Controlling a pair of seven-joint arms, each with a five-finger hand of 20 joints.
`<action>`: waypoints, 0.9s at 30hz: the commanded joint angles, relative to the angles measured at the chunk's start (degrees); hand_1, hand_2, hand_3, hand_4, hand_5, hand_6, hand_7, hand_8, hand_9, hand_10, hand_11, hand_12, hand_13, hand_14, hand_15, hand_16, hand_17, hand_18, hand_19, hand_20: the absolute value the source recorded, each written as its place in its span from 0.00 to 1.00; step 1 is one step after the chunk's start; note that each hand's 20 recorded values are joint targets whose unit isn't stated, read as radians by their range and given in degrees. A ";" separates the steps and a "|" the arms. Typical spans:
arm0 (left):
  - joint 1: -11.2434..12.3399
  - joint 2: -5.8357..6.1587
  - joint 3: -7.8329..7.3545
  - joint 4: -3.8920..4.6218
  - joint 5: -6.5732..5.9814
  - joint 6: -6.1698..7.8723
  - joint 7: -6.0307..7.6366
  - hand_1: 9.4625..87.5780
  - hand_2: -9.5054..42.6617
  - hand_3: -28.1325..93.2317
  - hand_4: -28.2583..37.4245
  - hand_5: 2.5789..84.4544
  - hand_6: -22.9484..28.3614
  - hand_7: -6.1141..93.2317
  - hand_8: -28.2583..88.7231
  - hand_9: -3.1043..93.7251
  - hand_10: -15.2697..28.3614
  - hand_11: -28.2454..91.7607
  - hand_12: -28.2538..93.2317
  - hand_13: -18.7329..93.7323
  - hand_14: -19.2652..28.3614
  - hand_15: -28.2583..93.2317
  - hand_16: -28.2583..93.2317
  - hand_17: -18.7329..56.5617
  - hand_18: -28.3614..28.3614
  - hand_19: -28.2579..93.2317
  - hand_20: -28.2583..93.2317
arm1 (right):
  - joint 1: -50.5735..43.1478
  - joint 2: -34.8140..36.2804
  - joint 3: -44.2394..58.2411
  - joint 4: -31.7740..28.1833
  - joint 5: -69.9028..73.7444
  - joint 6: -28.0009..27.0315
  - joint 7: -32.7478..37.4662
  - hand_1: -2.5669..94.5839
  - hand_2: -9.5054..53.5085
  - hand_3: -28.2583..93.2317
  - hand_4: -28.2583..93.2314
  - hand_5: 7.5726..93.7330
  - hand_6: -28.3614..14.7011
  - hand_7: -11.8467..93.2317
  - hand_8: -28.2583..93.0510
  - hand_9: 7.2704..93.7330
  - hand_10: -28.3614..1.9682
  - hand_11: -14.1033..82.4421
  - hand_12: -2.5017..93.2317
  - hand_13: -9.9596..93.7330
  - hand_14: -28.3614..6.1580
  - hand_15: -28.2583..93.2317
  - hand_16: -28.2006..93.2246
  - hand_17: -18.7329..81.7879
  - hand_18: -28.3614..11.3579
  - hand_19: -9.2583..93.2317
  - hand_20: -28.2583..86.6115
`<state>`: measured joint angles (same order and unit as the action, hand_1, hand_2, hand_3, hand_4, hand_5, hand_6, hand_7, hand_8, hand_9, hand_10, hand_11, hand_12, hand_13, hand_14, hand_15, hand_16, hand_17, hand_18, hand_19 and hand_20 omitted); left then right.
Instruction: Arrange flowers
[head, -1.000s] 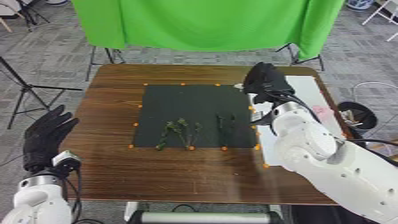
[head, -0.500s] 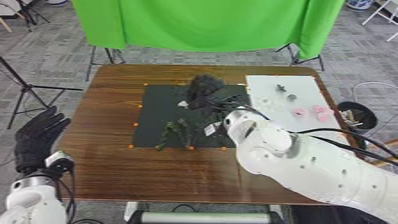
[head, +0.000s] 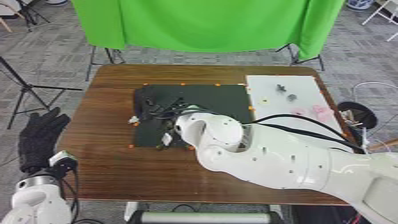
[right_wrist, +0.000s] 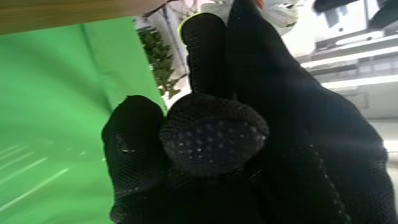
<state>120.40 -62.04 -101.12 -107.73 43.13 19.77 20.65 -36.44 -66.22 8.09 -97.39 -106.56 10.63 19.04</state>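
Placement is judged to turn on offset, as a white flower (head: 133, 120) is held pinched by the right hand (head: 143, 102) at the dark mat's (head: 213, 92) left edge, while greenery (head: 162, 147) is seen nearer and slightly right.

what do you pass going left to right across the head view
left robot hand → black mat → pink flowers on the white sheet → black bin
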 joint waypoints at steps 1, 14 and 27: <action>-1.15 -0.07 0.54 0.13 -0.15 -1.26 -0.30 0.16 0.53 0.76 0.00 0.62 0.54 0.19 0.17 0.56 0.68 0.41 0.31 0.53 0.72 0.39 0.21 0.45 0.64 0.26 0.40 | 0.61 -3.47 -2.15 4.41 -2.47 -2.67 0.13 0.64 0.00 0.74 0.13 0.86 0.65 0.31 0.30 0.97 0.57 0.25 0.43 1.00 0.79 0.72 0.47 0.88 0.49 1.00 0.63; -2.34 -0.72 1.14 0.58 0.46 -3.16 -1.31 0.16 0.52 0.77 0.00 0.62 0.54 0.19 0.17 0.55 0.68 0.41 0.32 0.53 0.72 0.40 0.21 0.44 0.65 0.26 0.40 | 0.28 -5.67 -2.86 10.11 -5.26 -3.71 1.71 0.64 0.00 0.74 0.11 0.85 0.66 0.30 0.28 0.96 0.56 0.23 0.41 1.00 0.79 0.71 0.47 0.88 0.48 1.00 0.63; -2.56 -0.37 1.93 0.53 0.44 -3.15 -1.67 0.16 0.49 0.78 0.00 0.62 0.54 0.19 0.17 0.55 0.67 0.41 0.32 0.54 0.73 0.40 0.21 0.44 0.66 0.26 0.40 | -0.56 -5.22 -2.27 9.60 -6.03 -7.68 2.79 0.60 0.00 0.75 0.13 0.82 0.69 0.30 0.28 0.90 0.59 0.21 0.40 1.00 0.79 0.71 0.48 0.87 0.48 1.00 0.64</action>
<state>117.92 -62.37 -99.78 -107.24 43.35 17.02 19.57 -36.77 -71.44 5.49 -87.29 -111.13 4.69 21.14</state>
